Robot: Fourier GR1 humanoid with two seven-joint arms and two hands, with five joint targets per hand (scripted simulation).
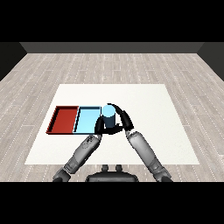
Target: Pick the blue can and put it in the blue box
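blue can (108,116) upright in right hand (124,121), beside light blue tray (85,120).

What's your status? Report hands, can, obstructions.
Right hand curled round upright blue cylindrical can. Left hand at can's base, fingers unclear. Can beside light blue tray's right edge. Nothing blocking.

The blue can (108,116) is standing at the light blue tray (85,120)'s right edge, blocking that side. Bare bench (148,105) is lying open rightward (the red tray (63,119) is bounding the left).
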